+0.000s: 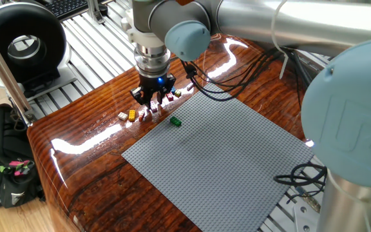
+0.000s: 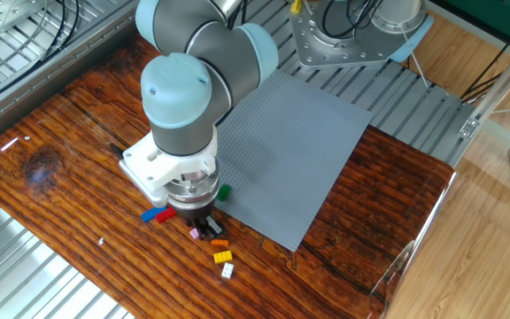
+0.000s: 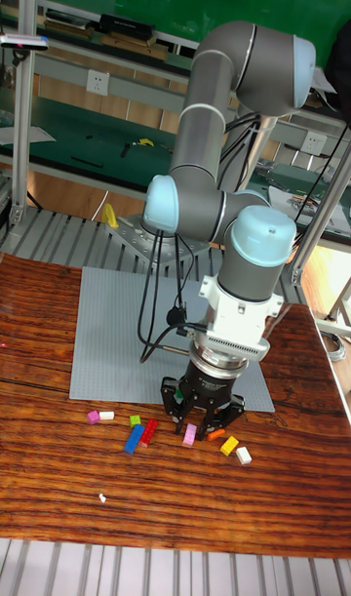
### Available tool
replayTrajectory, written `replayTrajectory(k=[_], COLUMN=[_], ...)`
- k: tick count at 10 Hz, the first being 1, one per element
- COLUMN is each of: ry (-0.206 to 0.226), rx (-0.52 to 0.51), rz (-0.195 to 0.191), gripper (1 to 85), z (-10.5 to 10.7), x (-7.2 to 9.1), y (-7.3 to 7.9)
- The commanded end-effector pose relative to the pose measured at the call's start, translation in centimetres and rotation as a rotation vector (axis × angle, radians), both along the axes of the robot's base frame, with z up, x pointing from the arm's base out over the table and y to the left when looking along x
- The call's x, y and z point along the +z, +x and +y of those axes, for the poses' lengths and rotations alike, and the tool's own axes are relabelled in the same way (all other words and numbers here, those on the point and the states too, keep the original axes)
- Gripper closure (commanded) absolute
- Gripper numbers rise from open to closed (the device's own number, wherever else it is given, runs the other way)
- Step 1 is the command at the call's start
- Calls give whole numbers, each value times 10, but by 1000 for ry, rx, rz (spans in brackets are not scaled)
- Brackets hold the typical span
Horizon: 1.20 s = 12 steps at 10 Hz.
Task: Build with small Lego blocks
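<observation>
Glossy wooden tabletop (image 1: 82,138) under a large grey studded baseplate (image 1: 224,161). UR5 arm (image 3: 219,157) reaching down, hand (image 3: 199,422) low over the scattered small Lego blocks (image 3: 136,432) on the wood just off the baseplate's edge, fingers (image 3: 179,413) spread apart around a pink brick (image 3: 189,438). Beside it: blue brick (image 3: 133,440), red brick (image 3: 148,433), yellow brick (image 3: 229,445), white brick (image 3: 243,455). Lone green brick (image 1: 175,121) sitting on the baseplate near its edge.

Small Lego blocks (image 3: 141,433) strewn in a row on the table (image 3: 39,498) just in front of the baseplate (image 3: 107,333), gripper (image 3: 200,421) directly above them, one block (image 1: 175,121) on the baseplate's edge
</observation>
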<state>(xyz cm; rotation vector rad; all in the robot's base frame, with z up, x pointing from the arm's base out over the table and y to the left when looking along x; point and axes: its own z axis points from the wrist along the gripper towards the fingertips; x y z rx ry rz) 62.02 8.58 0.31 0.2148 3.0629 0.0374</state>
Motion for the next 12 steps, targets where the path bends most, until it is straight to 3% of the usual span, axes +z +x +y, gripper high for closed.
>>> replayTrajectory(k=[1, 12], ry=[15, 13], rx=[0, 6], rz=[3, -1], gripper=[470, 500], z=[0, 0], x=[1, 0], y=[2, 3])
